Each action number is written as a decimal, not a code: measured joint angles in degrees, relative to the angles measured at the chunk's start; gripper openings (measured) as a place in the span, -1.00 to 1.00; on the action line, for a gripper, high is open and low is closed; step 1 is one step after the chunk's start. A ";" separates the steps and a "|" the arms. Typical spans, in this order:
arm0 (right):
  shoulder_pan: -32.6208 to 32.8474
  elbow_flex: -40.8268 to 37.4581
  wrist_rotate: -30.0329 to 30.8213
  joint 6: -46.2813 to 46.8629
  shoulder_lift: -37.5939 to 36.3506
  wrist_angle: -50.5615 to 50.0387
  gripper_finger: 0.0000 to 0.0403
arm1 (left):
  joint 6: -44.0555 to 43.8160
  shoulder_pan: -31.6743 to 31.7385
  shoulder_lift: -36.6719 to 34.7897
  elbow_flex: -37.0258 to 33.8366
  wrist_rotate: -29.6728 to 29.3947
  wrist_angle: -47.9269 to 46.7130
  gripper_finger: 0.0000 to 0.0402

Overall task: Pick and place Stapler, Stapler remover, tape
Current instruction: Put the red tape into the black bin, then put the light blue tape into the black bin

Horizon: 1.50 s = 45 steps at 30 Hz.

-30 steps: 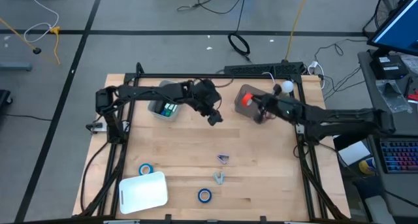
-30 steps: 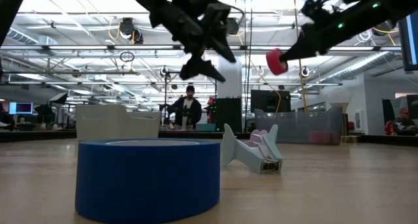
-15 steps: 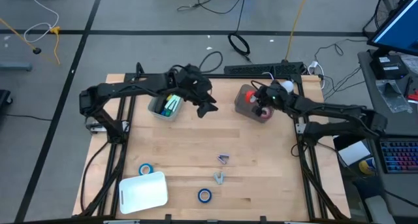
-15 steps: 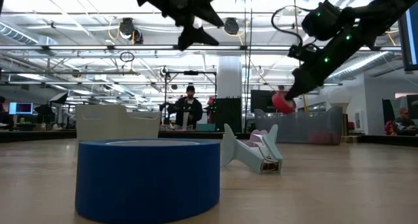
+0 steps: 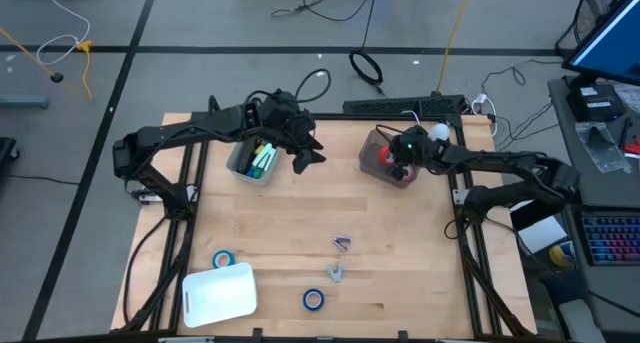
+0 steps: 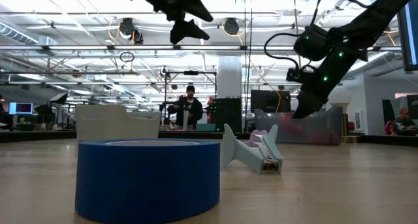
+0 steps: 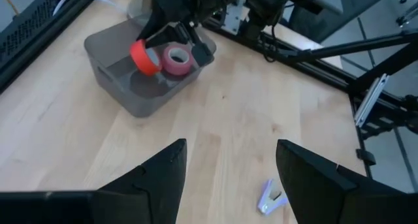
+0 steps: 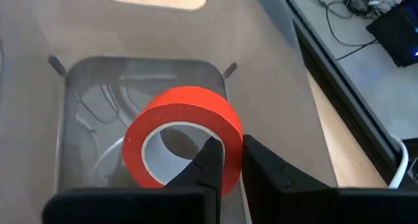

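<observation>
Red tape [image 8: 186, 136] in right claw [image 8: 225, 160], above grey bin [image 8: 78, 119] with pink roll [image 7: 176, 59]; left claw [image 7: 225, 168] apart.

No words, labels, brands, numbers or signs can be read on anything that is seen in these pictures.

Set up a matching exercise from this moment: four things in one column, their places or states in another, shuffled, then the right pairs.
Things
1. red tape roll
2. pink tape roll
3. left gripper
4. white tray

Places or states
A. lying inside the grey bin
B. open and holding nothing, near the clear bin
C. at the table's near left corner
D. pinched in the right gripper, over the grey bin

Pairs: 1-D, 2-A, 3-B, 4-C
</observation>
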 joint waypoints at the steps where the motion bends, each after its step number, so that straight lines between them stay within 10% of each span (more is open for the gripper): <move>1: -0.06 0.00 0.00 0.00 0.27 -0.21 -0.85 | 0.16 0.05 0.00 0.00 0.00 -0.38 0.17; 45: -0.61 -0.05 -0.52 1.30 -2.40 0.64 -0.47 | 6.55 0.38 0.00 0.00 3.06 -2.13 0.17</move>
